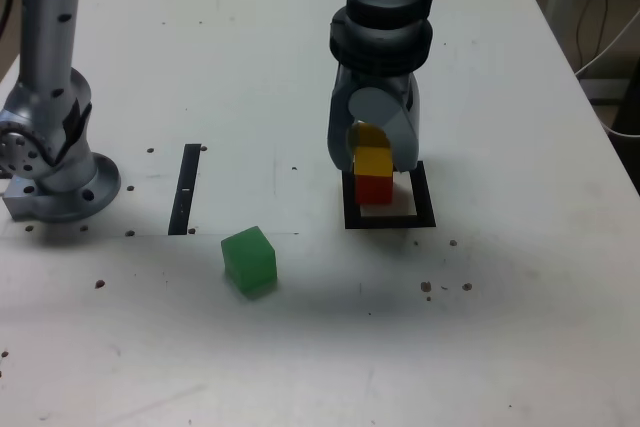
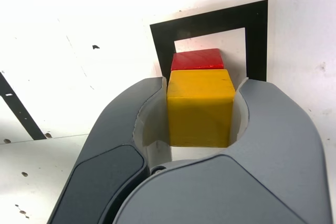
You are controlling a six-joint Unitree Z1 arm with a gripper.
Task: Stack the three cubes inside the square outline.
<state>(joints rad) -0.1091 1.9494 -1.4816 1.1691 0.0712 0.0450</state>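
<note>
Placing step: my gripper (image 2: 203, 83) is clamped on the yellow cube (image 2: 200, 121) at the red cube (image 2: 198, 60); next needs an alignment check, gentle seating, then release.

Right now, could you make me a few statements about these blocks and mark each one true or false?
1. The yellow cube is between the two sides of the pincer. True.
2. The green cube is inside the square outline. False: the green cube sits on the white tabletop, outside the black square outline.
3. The red cube is lower than the yellow one. True.
4. The straight black strip runs under the red cube. False: the strip lies apart from it, toward the exterior view's left.
5. All three cubes are the same colour. False: one is red, one yellow, one green.
</note>
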